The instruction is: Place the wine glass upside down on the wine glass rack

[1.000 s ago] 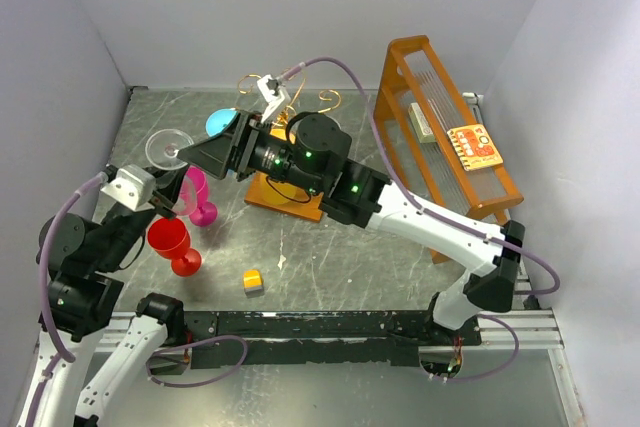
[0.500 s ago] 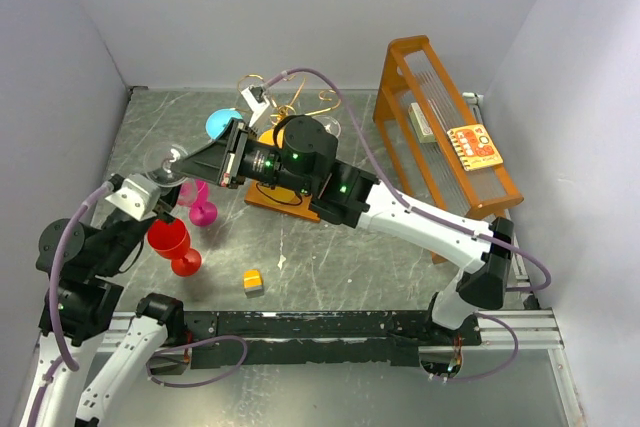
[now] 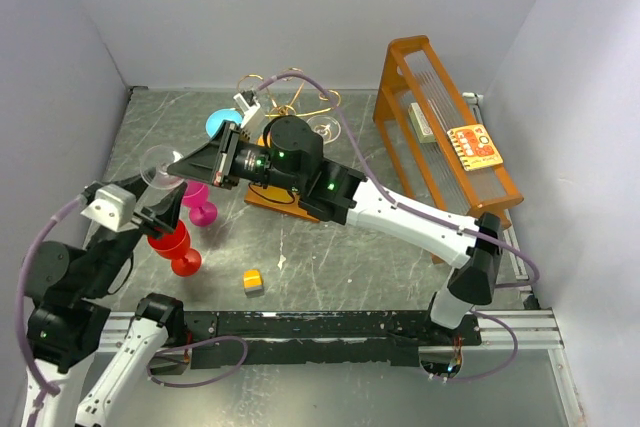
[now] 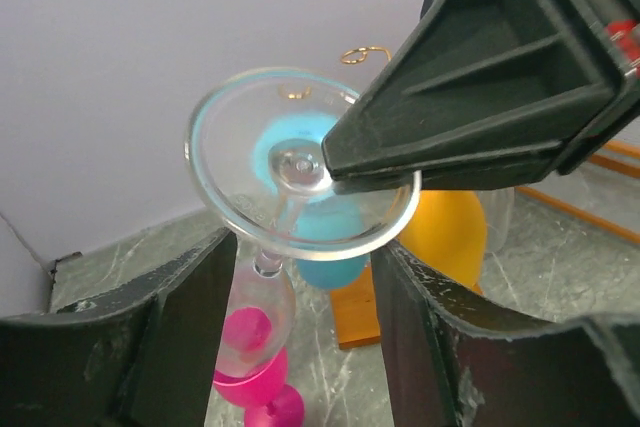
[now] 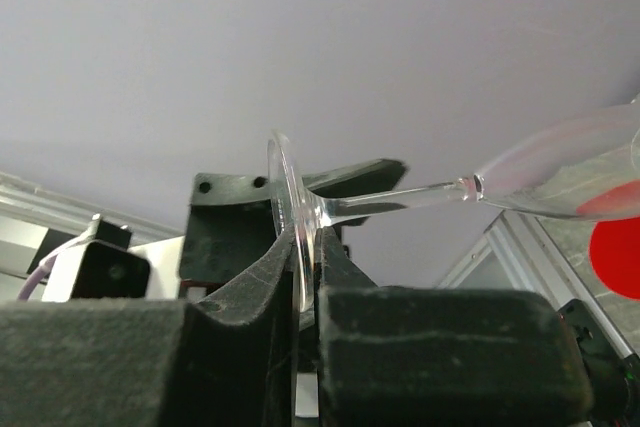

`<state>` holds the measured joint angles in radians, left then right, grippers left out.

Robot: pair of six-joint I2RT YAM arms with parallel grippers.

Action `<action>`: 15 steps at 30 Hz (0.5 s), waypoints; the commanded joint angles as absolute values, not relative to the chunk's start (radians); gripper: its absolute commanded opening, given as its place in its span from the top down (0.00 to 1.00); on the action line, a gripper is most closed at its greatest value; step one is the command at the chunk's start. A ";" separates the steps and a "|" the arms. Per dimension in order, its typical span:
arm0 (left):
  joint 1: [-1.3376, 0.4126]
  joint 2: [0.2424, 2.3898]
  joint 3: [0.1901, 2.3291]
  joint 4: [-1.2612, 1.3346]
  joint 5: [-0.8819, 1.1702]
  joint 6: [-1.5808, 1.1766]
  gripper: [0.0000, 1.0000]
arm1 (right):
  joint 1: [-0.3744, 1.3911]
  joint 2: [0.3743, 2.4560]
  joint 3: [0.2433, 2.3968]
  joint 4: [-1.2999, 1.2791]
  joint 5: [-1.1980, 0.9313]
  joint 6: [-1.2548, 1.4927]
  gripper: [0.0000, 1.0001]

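Top external view, from the left: the left tool point(image 3: 152, 217) reaches up around the stem of the clear wine glass point(image 3: 160, 160), but I cannot tell whether it grips or merely brackets it. The glass hangs tilted above the surface, its foot disc offered so the right tool point(image 3: 188, 165) can pinch the rim, narrow and clamped, probably a handover for inverting. At 3 o'clock from the glass stands the wine glass rack point(image 3: 268, 195), largely behind the right arm.
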<state>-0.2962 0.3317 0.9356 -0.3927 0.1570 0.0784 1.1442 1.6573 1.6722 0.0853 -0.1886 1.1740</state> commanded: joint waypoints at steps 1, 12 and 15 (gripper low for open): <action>-0.291 0.294 1.024 -0.506 0.096 -0.015 0.33 | 1.136 1.669 1.694 0.169 -0.200 1.190 1.00; -0.291 0.338 1.157 -0.619 -0.018 -0.825 0.32 | 1.131 1.680 1.661 0.250 -0.203 1.212 1.00; -0.291 0.345 1.129 -0.608 -0.044 -0.936 0.31 | 1.131 1.688 1.662 0.258 -0.218 1.222 1.00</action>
<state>-0.2962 0.3195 1.1522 -0.5762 0.0261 -0.6109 1.1378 1.6787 1.6634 0.1833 -0.1959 1.2018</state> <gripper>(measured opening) 0.679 0.045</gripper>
